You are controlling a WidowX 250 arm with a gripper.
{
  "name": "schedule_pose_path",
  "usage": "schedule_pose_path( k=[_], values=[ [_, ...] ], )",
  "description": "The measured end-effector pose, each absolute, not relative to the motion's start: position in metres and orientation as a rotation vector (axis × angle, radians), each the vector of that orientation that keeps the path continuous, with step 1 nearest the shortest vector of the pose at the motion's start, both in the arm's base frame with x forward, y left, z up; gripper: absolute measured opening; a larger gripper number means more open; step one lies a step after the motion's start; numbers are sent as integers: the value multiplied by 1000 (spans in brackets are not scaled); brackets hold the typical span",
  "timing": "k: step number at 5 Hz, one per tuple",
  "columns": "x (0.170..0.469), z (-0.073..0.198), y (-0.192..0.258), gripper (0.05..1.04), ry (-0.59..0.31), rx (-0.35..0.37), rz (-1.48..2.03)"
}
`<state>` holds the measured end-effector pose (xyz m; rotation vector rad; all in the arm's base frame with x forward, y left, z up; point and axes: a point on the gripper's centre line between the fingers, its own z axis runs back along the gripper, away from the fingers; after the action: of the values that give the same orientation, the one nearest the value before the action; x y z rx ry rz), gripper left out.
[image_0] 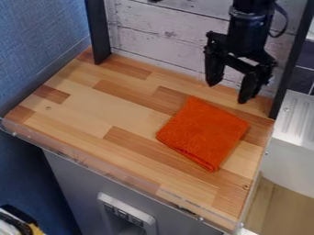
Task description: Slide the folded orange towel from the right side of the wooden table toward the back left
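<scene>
Orange cloth, camera view: nubbly texture, folded into a rough square, lying on the wood-block worktop, below the pincer and nearer the camera. Pincer hangs with two black fingers spread wide, gripping nothing. Behind it: whitewashed plank wall, paint worn. Beside it: black upright, then white ribbed surface.
</scene>
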<state>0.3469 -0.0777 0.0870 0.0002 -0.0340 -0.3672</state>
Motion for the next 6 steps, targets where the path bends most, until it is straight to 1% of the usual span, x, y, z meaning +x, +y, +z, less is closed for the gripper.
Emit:
schedule_pose_path(
  k=[1, 2, 3, 4, 5, 6],
  values=[
    [342, 86, -77, 998, -53, -3, -437],
    [336, 84, -76, 994, -47, -10, -489],
    [332, 78, -70, 940, -31, -16, -521],
    [332, 77, -67, 658, -36, -23, -545],
    [333, 70, -62, 359, -30, -30, -560],
    [333, 57, -59, 150, -9, -33, -572]
  ],
)
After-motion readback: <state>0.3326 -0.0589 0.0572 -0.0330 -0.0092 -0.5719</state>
